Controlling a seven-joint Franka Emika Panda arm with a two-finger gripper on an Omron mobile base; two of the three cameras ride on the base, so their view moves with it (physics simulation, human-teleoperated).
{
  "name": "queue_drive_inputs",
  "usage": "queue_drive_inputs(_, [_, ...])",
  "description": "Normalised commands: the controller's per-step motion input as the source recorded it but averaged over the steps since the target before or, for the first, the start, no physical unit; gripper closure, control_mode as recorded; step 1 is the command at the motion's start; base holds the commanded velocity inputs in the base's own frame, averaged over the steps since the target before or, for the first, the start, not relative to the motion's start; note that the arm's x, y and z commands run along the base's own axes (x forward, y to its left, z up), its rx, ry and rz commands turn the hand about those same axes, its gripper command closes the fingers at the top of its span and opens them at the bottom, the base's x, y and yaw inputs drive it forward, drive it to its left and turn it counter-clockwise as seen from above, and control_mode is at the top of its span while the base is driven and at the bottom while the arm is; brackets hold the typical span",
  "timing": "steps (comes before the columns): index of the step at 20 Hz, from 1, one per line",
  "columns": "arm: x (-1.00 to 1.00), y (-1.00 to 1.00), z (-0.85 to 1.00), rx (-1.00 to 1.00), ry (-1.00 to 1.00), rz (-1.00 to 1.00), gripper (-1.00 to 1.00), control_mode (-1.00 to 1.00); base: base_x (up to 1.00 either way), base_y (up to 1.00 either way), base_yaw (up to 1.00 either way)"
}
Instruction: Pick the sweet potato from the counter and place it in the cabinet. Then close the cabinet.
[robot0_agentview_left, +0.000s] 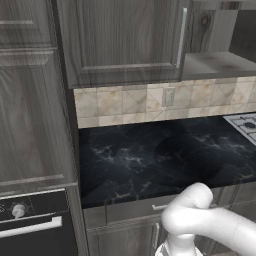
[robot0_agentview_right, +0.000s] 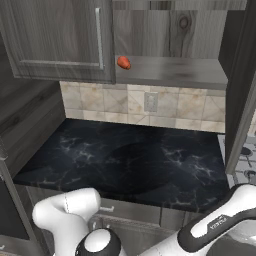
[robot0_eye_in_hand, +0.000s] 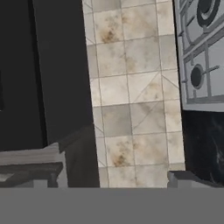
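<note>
The sweet potato (robot0_agentview_right: 124, 62), a small orange-red lump, lies on the grey shelf (robot0_agentview_right: 172, 71) of the cabinet (robot0_agentview_left: 125, 40), at the shelf's left end beside the closed left door (robot0_agentview_right: 60, 37). The cabinet's right door (robot0_agentview_right: 241, 95) stands swung open. Below them, the black marble counter (robot0_agentview_left: 150, 155) (robot0_agentview_right: 125, 160) carries nothing. My gripper (robot0_eye_in_hand: 110, 180) is open with nothing between its fingers. Its fingertips (robot0_eye_in_hand: 33, 174) stand wide apart and face the beige tiled backsplash (robot0_eye_in_hand: 131, 87), with a dark panel to the left.
A stove (robot0_agentview_left: 244, 125) (robot0_agentview_right: 246, 167) (robot0_eye_in_hand: 202, 52) adjoins the counter on the right. A tall wood-grain unit with a black oven (robot0_agentview_left: 30, 220) stands at the left. A wall outlet (robot0_agentview_right: 150, 102) sits in the backsplash. My arm (robot0_agentview_left: 205, 220) crosses low in front of the counter edge.
</note>
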Motion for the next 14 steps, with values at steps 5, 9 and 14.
queue_drive_inputs(5, [0.01, -0.31, 0.02, 0.26, -0.08, 0.05, -1.00, -1.00, 0.00, 0.00, 0.00])
queue_drive_inputs(9, [0.00, -0.09, 0.09, 0.15, -0.32, 0.14, -1.00, -1.00, 0.00, 0.00, 0.00])
queue_drive_inputs(14, [0.00, 0.00, 0.18, 0.03, -0.41, 0.23, -1.00, -1.00, 0.00, 0.00, 0.00])
